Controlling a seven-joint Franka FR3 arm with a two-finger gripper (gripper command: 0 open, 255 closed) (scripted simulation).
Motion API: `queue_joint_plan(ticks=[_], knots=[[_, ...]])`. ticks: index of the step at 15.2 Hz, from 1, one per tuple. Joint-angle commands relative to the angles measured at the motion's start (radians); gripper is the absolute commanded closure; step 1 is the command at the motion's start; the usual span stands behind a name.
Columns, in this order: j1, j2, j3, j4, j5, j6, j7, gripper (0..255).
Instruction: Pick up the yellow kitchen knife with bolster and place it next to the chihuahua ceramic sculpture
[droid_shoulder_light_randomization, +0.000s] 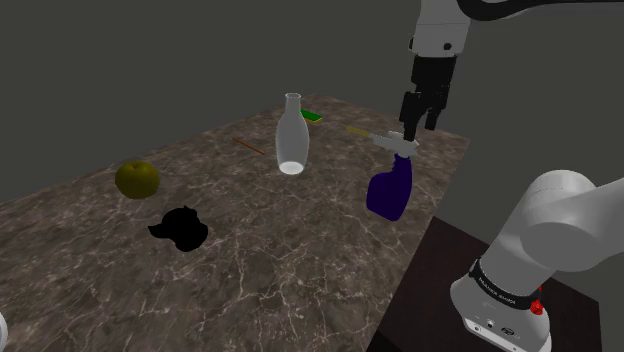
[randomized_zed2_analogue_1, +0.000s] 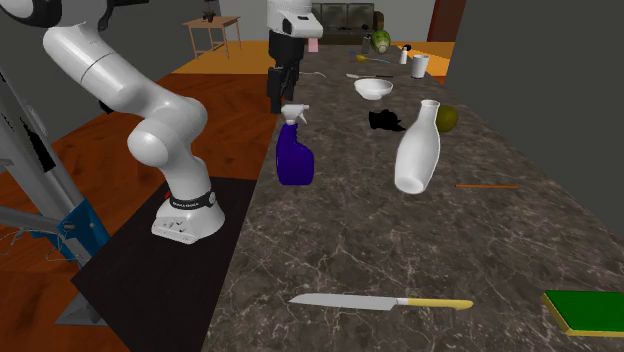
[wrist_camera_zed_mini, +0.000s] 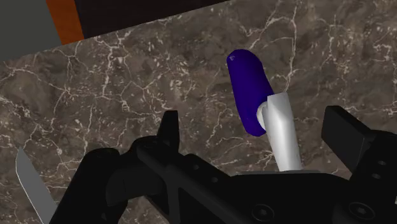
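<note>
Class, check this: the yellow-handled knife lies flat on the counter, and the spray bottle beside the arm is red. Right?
No: the spray bottle is dark blue, not red, as the second exterior view shows. The yellow-handled knife does lie flat on the counter.

Yellow-handled knife (randomized_zed2_analogue_1: 380, 301), purple spray bottle (randomized_zed2_analogue_1: 296, 160)

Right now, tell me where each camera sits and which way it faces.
Shoulder view: beside the stand, looking down over the marble counter; shows the white arm and the gripper above the blue spray bottle.
Second exterior view: at the counter's far end by the knife, facing back along it; arm at that view's left.
Wrist view: on the hand, looking down at the counter; open fingers flank the spray bottle.
Shared: both exterior views see the spray bottle from opposite sides.
</note>
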Motion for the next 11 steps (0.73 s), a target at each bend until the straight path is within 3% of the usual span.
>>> queue_joint_plan(ticks=[1, 11], knots=[[0.0, 0.0, 0.0, 0.0, 0.0, 0.0, 0.0, 0], [-0.06, 0.205, -0.179, 0.006, -0.122, 0.211, -0.242, 0]])
